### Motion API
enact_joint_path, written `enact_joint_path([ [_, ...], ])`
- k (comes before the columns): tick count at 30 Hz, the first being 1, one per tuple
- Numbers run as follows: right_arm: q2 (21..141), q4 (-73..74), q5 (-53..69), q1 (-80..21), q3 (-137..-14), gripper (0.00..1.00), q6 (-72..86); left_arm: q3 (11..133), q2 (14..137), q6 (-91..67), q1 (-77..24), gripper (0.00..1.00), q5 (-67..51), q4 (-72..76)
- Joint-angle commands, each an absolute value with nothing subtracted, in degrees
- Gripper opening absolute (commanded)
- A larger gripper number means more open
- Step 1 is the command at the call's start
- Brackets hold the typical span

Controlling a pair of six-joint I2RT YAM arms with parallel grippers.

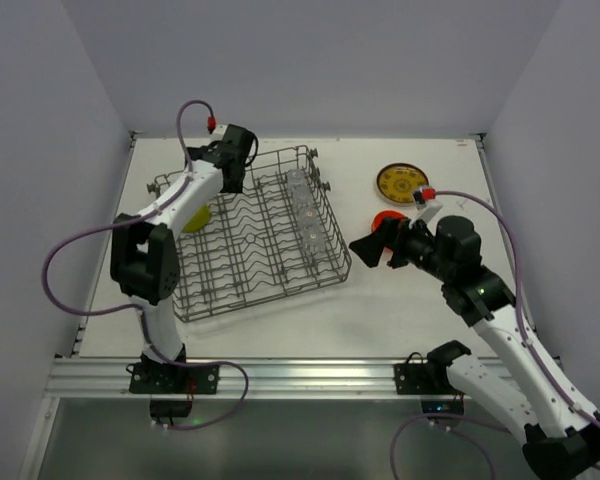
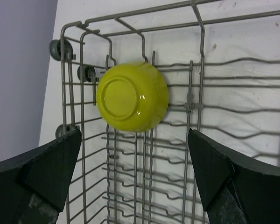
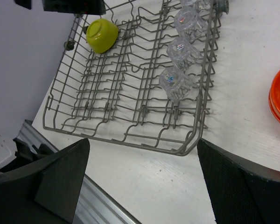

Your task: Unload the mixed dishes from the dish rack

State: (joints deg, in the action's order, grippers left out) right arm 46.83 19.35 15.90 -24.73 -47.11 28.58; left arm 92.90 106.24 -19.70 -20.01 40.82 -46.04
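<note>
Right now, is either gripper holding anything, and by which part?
Nothing is held. The left gripper hangs open over the yellow bowl in the rack; the right gripper is open and empty beside the rack.

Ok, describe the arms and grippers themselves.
The left arm and right arm have white links and black joints. Thin purple cables loop along each, ending in red plugs. The fingers are matte black wedges.
</note>
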Motion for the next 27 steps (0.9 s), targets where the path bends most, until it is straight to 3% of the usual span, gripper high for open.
enact_joint_path([
  [1, 41.2, 20.3, 10.9, -24.8, -43.8, 0.99, 28.3, 101.7, 113.0, -18.7, -20.0, 1.0, 48.7, -50.9],
  [10, 39.8, 20.0, 4.7, -24.8, -39.7, 0.99, 26.0, 108.7, 122.9, -13.4, -19.7, 0.82, 51.9, -50.9],
  [27, 38.2, 19.0, 6.6, -24.8, -38.1, 0.99, 26.0, 104.5, 127.3, -12.7, -17.7, 0.82, 49.7, -46.5],
])
